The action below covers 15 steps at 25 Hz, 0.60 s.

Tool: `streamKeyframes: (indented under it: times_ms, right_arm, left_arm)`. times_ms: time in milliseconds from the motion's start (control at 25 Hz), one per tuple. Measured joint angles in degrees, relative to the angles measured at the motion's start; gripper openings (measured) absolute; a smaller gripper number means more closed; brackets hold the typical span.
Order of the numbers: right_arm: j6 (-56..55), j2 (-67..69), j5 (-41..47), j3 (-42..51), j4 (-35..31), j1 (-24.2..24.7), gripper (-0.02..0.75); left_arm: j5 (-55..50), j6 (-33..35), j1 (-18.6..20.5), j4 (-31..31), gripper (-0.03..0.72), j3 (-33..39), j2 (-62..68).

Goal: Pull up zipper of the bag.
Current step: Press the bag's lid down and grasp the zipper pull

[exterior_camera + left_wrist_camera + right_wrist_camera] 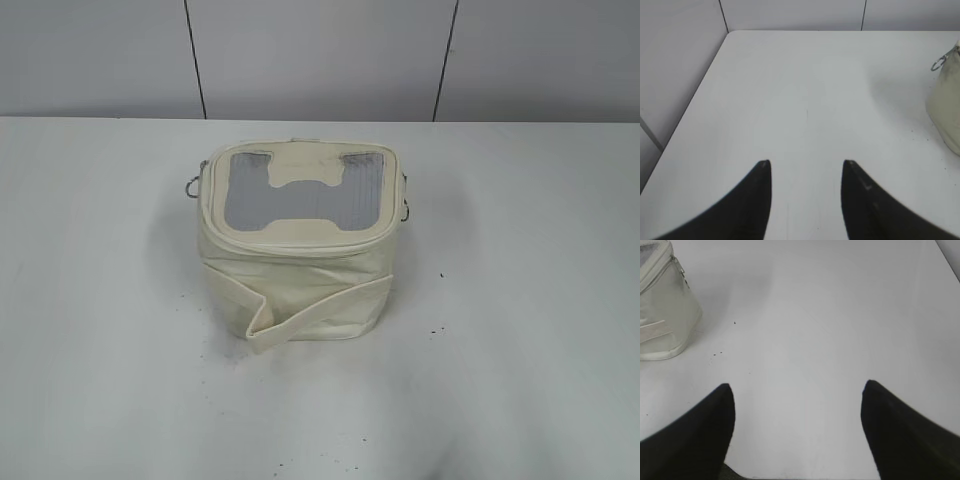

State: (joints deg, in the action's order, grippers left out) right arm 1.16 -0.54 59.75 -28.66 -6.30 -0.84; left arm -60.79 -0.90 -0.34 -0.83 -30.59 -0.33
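- Zipper (pixel 300 243) is running as a cream track around the lid rim of the bag (pixel 300 285), which is sitting upright near the middle of your white desk (pixel 520 380) in the exterior view.
- You are seeing the lid facing up, showing a grey ribbed window (pixel 245 205) that is roughly bone-shaped.
- Two silver ring pulls are hanging at the lid's sides: one ring (pixel 190 188) at the left, another ring (pixel 406 210) at the right.
- A flat cream strap (pixel 300 318) is wrapping around the bag's body, its loose end folding outward at the front left.
- Your left claw (pixel 806 165) is hovering over bare desk with its dark fingers (pixel 757 200) spread apart, gripping nothing; the bag is showing only at the right edge of the left wrist view, well apart from it.
- Your right claw (pixel 797 387) is likewise hanging released, its fingers (pixel 900 430) standing wide and holding nothing, with the bag sitting in the upper left corner of the right wrist view, well clear of it.
- A few dark specks (pixel 717 354) are lying on the desk near the bag's base.
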Motion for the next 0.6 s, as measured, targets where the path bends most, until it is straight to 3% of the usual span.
streamKeyframes:
  times_ms: [600]
  right_arm:
    - [0.0, 0.0, 0.0, 0.0, 0.0, 0.0, 0.587]
  left_arm:
    - [0.0, 0.0, 0.0, 0.0, 0.353, 0.0, 0.0]
